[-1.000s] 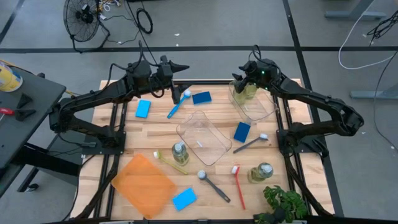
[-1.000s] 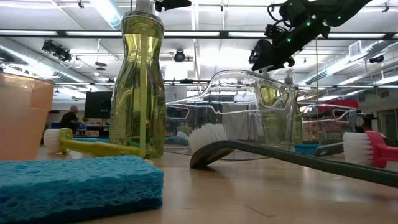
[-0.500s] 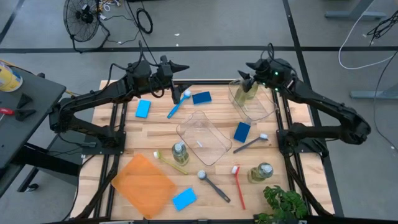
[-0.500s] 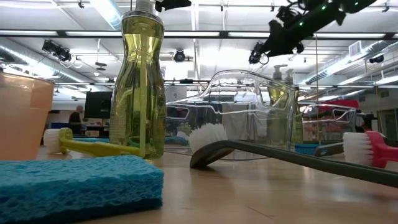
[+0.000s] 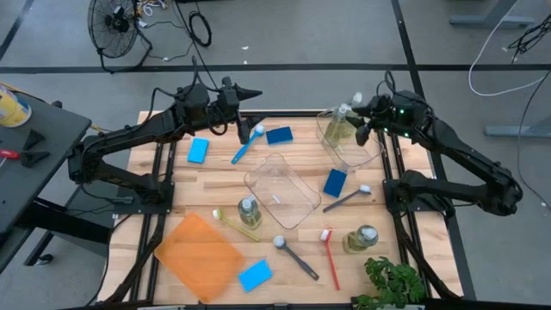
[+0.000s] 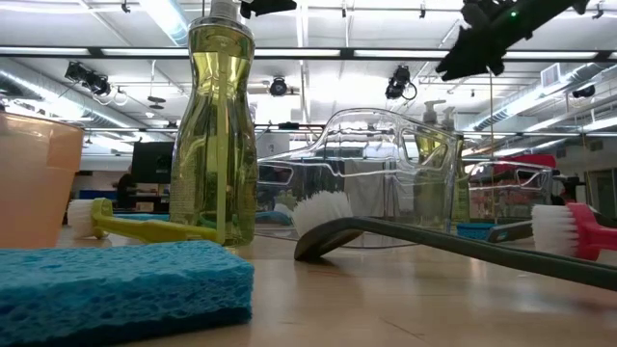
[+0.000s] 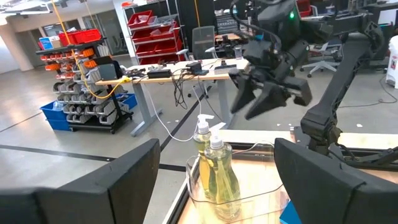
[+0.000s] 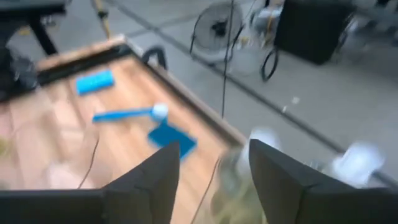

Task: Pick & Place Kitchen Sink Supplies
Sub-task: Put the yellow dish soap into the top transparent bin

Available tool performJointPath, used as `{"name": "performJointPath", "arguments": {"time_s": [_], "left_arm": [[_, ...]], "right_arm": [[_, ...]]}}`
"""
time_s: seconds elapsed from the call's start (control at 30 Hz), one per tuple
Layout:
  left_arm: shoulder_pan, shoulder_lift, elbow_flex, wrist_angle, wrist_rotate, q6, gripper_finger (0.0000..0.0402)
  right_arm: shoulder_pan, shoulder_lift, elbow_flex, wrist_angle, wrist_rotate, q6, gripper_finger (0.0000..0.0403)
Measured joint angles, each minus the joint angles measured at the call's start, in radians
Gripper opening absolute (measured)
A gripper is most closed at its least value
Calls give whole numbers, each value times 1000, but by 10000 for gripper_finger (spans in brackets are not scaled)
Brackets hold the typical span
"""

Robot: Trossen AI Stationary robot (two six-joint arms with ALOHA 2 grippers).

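High view: two soap bottles [image 5: 341,121] stand upright, caps up, in the far-right tub [image 5: 349,138]; the right tool [image 5: 368,119], fingers apart and empty, is closing near their tops. Left wrist view: left tool [image 7: 211,171] spread wide, empty.

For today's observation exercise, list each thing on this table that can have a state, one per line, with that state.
Right tub: upright, holds two soap bottles.
Middle tub: holds nothing.
Orange tray: bare.
Front bottle: upright.
Bottle by the middle tub: upright, capped.
Left gripper: open, holding nothing, above the table's far edge.
Right gripper: open, holding nothing, above the right tub.
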Motion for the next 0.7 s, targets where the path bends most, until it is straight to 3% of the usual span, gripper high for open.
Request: {"name": "performJointPath", "arguments": {"time_s": [0.23, 0.53, 0.7], "left_arm": [[0, 0, 0, 0, 0, 0, 320], [0, 0, 0, 0, 0, 0, 320], [0, 0, 0, 0, 0, 0, 320]], "right_arm": [[0, 8, 0, -171, 2, 29, 116], [0, 74, -6, -187, 20, 27, 36], [0, 114, -76, -182, 103, 29, 4]]}}
